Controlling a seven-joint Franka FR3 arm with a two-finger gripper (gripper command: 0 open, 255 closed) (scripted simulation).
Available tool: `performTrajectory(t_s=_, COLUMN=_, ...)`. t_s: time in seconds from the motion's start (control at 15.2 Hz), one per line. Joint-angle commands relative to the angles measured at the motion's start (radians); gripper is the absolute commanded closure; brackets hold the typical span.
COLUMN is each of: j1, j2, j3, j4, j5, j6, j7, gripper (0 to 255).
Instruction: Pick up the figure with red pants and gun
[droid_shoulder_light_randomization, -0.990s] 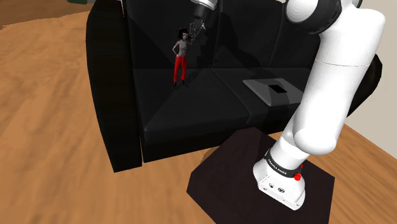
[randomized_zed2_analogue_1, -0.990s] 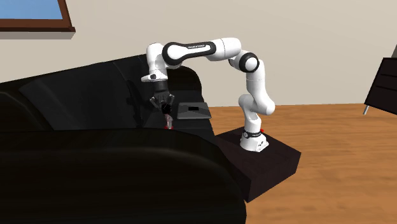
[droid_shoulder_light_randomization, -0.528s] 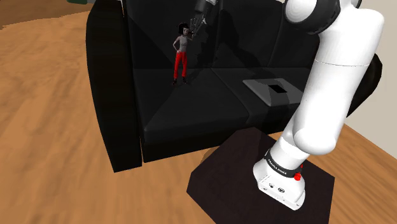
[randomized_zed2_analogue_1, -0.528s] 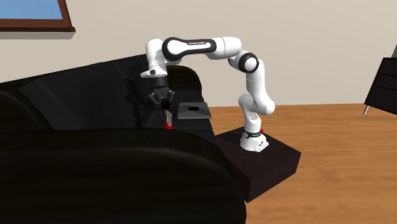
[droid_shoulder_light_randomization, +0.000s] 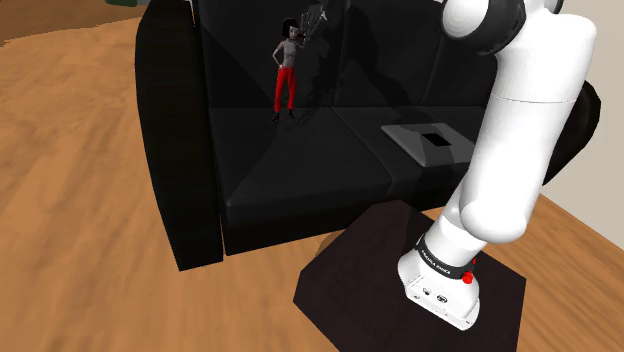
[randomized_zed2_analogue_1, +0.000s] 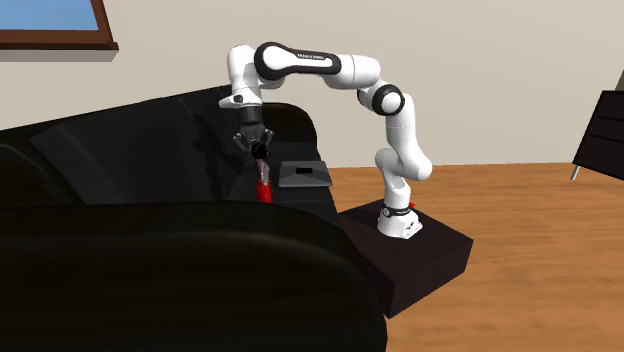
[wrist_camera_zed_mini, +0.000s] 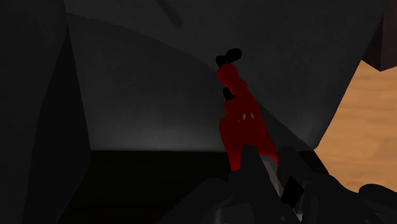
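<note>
The figure (droid_shoulder_light_randomization: 286, 68) has dark hair, a grey top and red pants, and hangs upright in front of the black sofa's backrest (droid_shoulder_light_randomization: 250, 50), its feet a little above the seat. My black gripper (droid_shoulder_light_randomization: 316, 17) is at the shoulder view's top edge, shut on the figure's raised arm. In the second exterior view the gripper (randomized_zed2_analogue_1: 258, 146) points down with the red-legged figure (randomized_zed2_analogue_1: 263, 186) hanging beneath it. In the wrist view the red pants (wrist_camera_zed_mini: 239, 121) stretch away from the gripper (wrist_camera_zed_mini: 275, 173), the figure's upper part clasped between the fingers (wrist_camera_zed_mini: 253, 167).
The black sofa (droid_shoulder_light_randomization: 290, 180) has tall armrests on both sides. A flat grey slab with a black square (droid_shoulder_light_randomization: 428, 142) lies on the seat toward the shoulder view's right. My stand (droid_shoulder_light_randomization: 400, 270) sits on the wooden floor (droid_shoulder_light_randomization: 70, 200). A dark cabinet (randomized_zed2_analogue_1: 603, 125) stands far right.
The gripper has risen with the figure in its hold. The figure's feet have come up off the sofa seat.
</note>
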Motion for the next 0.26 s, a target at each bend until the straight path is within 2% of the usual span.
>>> performTrajectory(t_s=0.0, j1=-0.005, j2=0.006, j3=0.000, j4=0.036, j5=0.004, j6=-0.029, j7=0.008, gripper=255)
performTrajectory(t_s=0.2, j1=-0.010, j2=0.013, j3=-0.001, j4=0.060, j5=0.007, j6=-0.047, j7=0.012, gripper=255)
